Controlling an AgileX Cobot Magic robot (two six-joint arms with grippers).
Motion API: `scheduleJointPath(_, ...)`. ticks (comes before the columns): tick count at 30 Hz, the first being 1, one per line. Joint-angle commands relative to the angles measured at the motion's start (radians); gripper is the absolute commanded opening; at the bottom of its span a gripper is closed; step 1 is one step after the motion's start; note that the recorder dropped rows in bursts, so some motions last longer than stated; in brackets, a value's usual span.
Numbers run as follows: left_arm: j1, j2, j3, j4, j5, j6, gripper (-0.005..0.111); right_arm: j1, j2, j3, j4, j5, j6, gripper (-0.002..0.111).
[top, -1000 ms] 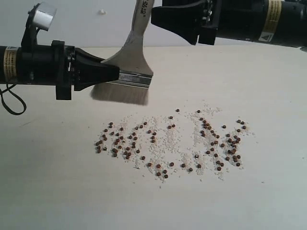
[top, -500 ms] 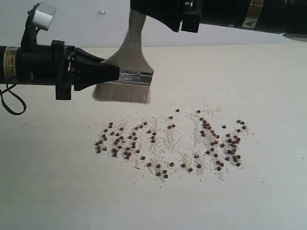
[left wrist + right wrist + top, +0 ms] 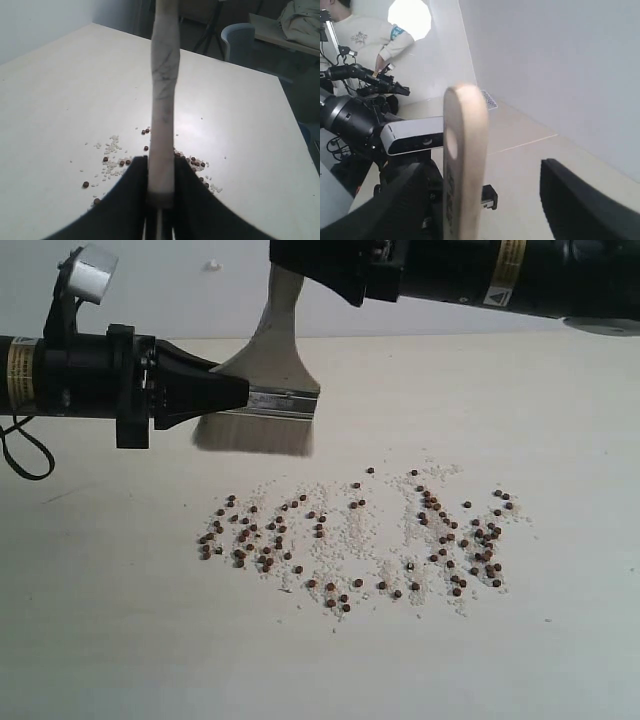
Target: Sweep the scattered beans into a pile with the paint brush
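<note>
Nearest, the beans [image 3: 318, 532] lie scattered in a loose band across the desk [image 3: 120, 640], mixed with fine white grains [image 3: 330, 502]. They are small, round and hard, so in my judgement they will roll and skip if pushed fast; slow, low strokes suit them.

Behind them stands the brush [image 3: 270, 360], head down, its soft bristles [image 3: 252, 436] hanging just short of the spill, seemingly clear of the desk, though that is hard to tell. The left hand [image 3: 235, 395] is clamped on it at the metal band [image 3: 285, 402], a good low grip for a light, stiff tool.

Farthest, the right hand [image 3: 480, 167] is spread wide either side of the handle [image 3: 462, 165] end, holding nothing
</note>
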Motion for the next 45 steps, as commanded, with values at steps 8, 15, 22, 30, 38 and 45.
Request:
scheduleJointPath(8, 0.003, -0.008, -0.007, -0.005, -0.014, -0.003, 0.0, 0.073, 0.001, -0.042, -0.017, -0.005, 0.017, 0.063)
scheduleJointPath(15, 0.003, -0.008, -0.007, 0.01, -0.014, -0.016, 0.0, 0.096, 0.001, -0.042, 0.079, -0.005, -0.009, 0.063)
scheduleJointPath(22, 0.003, -0.008, -0.007, 0.006, -0.014, -0.017, 0.0, 0.096, 0.001, -0.042, 0.01, 0.004, -0.009, 0.063)
scheduleJointPath(30, 0.003, -0.008, -0.007, 0.006, -0.014, -0.017, 0.0, 0.042, 0.001, -0.042, -0.018, -0.005, -0.002, 0.062)
scheduleJointPath(38, 0.003, -0.008, -0.007, -0.017, -0.014, -0.015, 0.0, -0.008, 0.001, -0.042, -0.019, -0.005, 0.061, 0.062)
scheduleJointPath(45, 0.003, -0.008, -0.007, -0.019, -0.014, -0.015, 0.0, -0.008, 0.001, -0.042, 0.0, -0.005, 0.093, 0.062)
